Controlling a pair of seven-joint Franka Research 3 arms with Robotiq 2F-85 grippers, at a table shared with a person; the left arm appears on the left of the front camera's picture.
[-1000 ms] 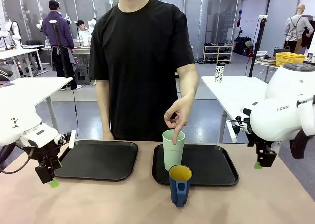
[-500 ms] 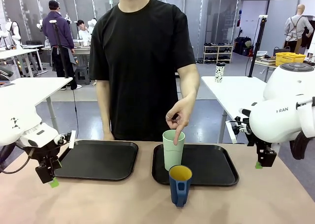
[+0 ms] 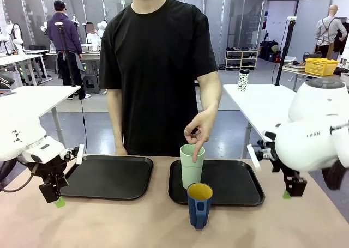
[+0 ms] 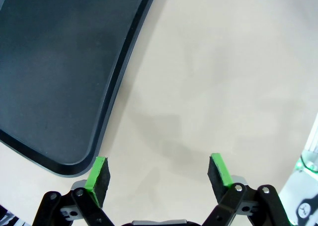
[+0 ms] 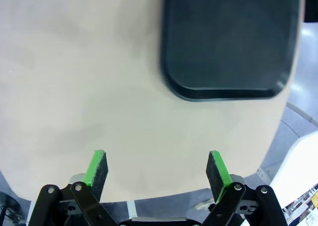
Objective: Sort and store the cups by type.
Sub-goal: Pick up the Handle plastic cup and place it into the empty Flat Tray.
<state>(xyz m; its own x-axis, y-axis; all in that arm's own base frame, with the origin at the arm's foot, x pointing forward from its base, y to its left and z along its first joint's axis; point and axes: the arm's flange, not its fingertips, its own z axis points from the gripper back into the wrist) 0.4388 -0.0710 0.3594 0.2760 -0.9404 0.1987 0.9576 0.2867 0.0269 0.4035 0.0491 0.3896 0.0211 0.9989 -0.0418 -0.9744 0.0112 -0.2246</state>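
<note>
Tumbler (image 3: 192, 166): pale green, plain. Mug (image 3: 199, 207): dk blue ext., yellow int. Left tray (image 3: 109, 177) & right tray (image 3: 240, 188): blk, no pattern. Tabletop (image 3: 136, 226): pale pinkish beige, plain. Left gripper (image 4: 159, 174) & right gripper (image 5: 158, 169): blk bodies, bright green pads (image 4: 98, 172). Robot arms (image 3: 311, 139): white; dk lettering on right one. Person's T-shirt (image 3: 158, 68): plain blk. Bg: small cup (image 3: 243, 80) white w/ blk spots; crate (image 3: 320, 65) yellow.

A robotics lab hall; white worktables (image 3: 257, 99), a shelf rack (image 3: 241, 60), a yellow crate (image 3: 321, 65).
</note>
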